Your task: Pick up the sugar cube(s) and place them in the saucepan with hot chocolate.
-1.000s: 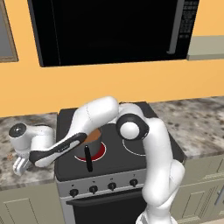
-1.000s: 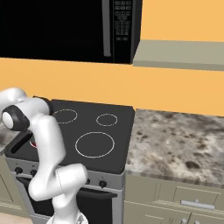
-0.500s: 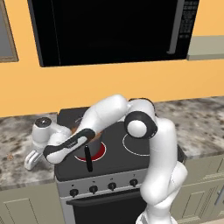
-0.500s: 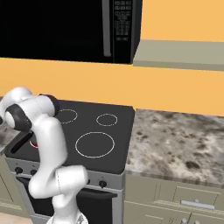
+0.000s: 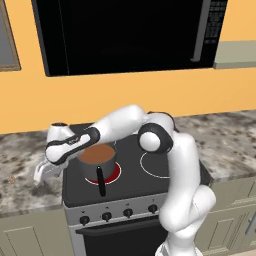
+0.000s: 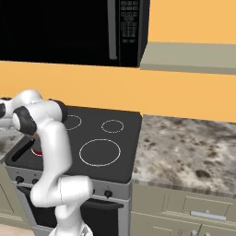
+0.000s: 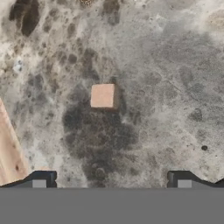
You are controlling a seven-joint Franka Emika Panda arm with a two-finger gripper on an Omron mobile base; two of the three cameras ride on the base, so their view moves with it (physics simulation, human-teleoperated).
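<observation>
A small pale tan-pink sugar cube (image 7: 102, 95) lies on the speckled granite counter, straight ahead of my gripper (image 7: 111, 181) and apart from it. The two dark fingertips (image 7: 41, 180) stand wide, nothing between them, so the gripper is open. From the left base camera, the gripper (image 5: 43, 174) hangs low over the counter just left of the stove. A tiny tan speck, probably a sugar cube (image 5: 11, 178), lies further left. The grey saucepan (image 5: 97, 159) holds brown hot chocolate on the front left burner, its black handle (image 5: 101, 181) pointing forward.
The black stove top (image 6: 103, 138) has free burners to the right. A black microwave (image 5: 125, 35) hangs above it. Granite counter (image 6: 184, 147) runs right of the stove. A tan wood-coloured surface (image 7: 8, 153) shows at the lower left of the hand view.
My hand has swung right and a little up, toward the stove's left edge. The forearm has lifted off the saucepan, which now shows. The jaws stayed wide.
</observation>
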